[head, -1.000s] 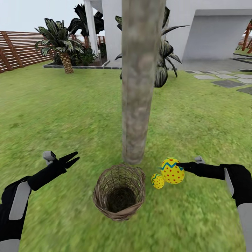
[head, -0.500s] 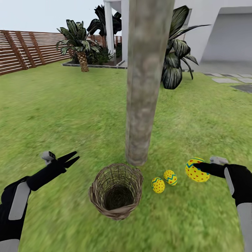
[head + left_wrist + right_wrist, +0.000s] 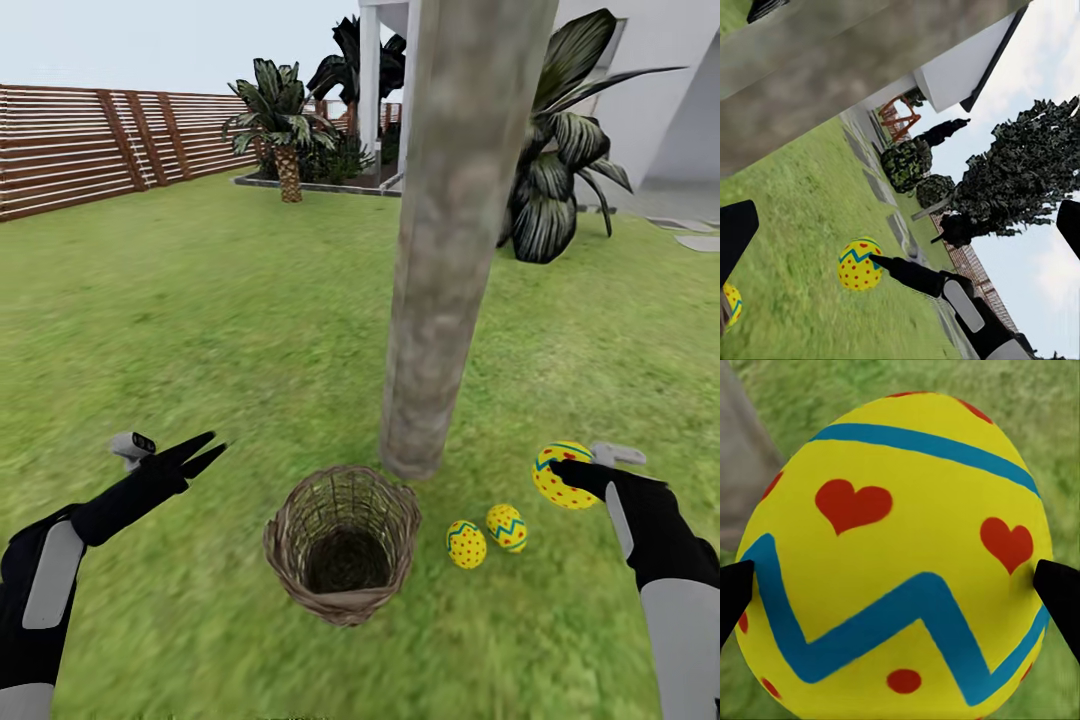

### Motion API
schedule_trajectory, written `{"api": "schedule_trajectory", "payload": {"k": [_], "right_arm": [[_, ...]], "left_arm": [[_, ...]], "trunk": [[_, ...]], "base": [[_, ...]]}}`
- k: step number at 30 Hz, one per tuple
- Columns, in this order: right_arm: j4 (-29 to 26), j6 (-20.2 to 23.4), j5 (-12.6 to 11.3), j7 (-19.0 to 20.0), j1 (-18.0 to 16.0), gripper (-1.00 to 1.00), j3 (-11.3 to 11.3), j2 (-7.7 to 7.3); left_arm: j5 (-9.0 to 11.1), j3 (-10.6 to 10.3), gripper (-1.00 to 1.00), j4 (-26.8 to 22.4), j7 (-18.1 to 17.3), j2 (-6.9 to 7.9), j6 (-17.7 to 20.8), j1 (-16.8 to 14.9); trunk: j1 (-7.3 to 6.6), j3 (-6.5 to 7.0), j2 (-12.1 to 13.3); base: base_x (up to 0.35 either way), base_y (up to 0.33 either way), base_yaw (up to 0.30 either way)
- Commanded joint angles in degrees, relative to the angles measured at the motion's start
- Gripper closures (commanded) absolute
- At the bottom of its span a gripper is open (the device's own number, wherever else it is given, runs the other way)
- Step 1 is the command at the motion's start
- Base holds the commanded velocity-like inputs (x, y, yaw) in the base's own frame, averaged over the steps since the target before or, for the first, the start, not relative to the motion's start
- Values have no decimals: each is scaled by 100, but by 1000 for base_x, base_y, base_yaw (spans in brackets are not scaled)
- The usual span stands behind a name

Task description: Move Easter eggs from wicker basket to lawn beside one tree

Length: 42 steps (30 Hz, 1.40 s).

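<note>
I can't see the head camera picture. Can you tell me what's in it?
The right gripper holds a yellow spotted Easter egg above the lawn, near a grey tree trunk. Two more eggs lie on the grass beside an empty wicker basket; the left gripper is open.

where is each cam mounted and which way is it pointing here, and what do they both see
Head view: on the head, looking forward and down at the tree, wicker basket and two eggs on the lawn; both arms show.
Left wrist view: on the left arm, looking across at the right gripper.
Right wrist view: on the right arm, close on the held egg.
All three share that egg.
</note>
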Motion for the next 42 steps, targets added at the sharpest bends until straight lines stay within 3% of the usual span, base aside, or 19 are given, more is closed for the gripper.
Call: {"api": "schedule_trajectory", "payload": {"k": [1, 10, 16, 18, 20, 23, 25, 28, 29, 30, 32, 34, 36, 39, 42], "right_arm": [[-4, 22, 45, 45, -1, 100, -11, 2], [-2, -56, 39, 45, 0, 100, -9, 3], [25, -67, 32, 45, 0, 100, -11, 3], [350, -325, 52, 18, 0, 100, -4, -4], [752, -879, 60, -184, 0, 100, -1, -9], [1371, -1778, 59, -964, -6, 100, 17, -20], [1647, -1986, 54, -1258, -18, 100, 24, -33], [1947, -2057, 58, -1358, -69, 100, 26, -40], [1970, -2059, 56, -1364, -74, 100, 31, -37], [1985, -2061, 55, -1368, -77, 100, 71, -37], [1993, -2061, 55, -1370, -79, 100, 206, -37], [1994, -2062, 55, -1370, -79, 100, 257, -33], [1993, -2062, 49, -1370, -79, 100, 312, -19], [1943, -2065, 47, -1391, -79, 100, 863, 45], [1936, -2062, 49, -1396, -80, 100, 994, 118]], "left_arm": [[0, 2, -100, 0, -11, -1, 26, -5], [0, 2, -100, 8, -11, -1, 25, -5], [0, 2, -100, 5, -11, -1, 25, -5], [0, 2, -100, 4, -11, -1, 26, -5], [0, 2, -100, 8, -11, -1, 26, -5], [0, -12, -100, 27, -36, -6, 26, -5], [0, -14, -100, 29, -66, -9, 25, -5], [-2, -40, -100, 17, -80, -21, 31, -5], [-1, -95, -100, -2, -81, -28, 32, -5], [-6, -314, -100, -31, -78, -34, 33, -5], [-8, -948, -100, -90, -74, -34, 27, -5], [-9, -1229, -100, -254, -71, -41, 25, -5], [-9, -1313, -100, -324, -72, -50, 25, -5], [-1, -1328, -100, -346, -73, -91, 18, -5], [0, -1326, -100, -348, -73, -105, 4, -5]], "trunk": [[-1, -4, -2], [-1, -4, -2], [-1, -4, -2], [-1, -4, -2], [-1, -4, -2], [-1, -4, -2], [-1, -4, -2], [-1, -4, -2], [-1, -4, -2], [-1, -4, -2], [-1, -4, -2], [-1, -4, -2], [-1, -4, -2], [-1, -4, -2], [-1, -4, -2]], "base": [[0, -331, 287], [-72, -331, 287], [-97, -331, 59], [-87, -331, 1], [-29, -331, 0], [-6, -162, 0], [-1, -25, 0], [0, -5, 0], [0, 0, 0], [0, 0, 0], [0, 0, 0], [0, 0, 0], [0, 0, 0], [-38, -38, 0], [-214, -192, 140]]}}
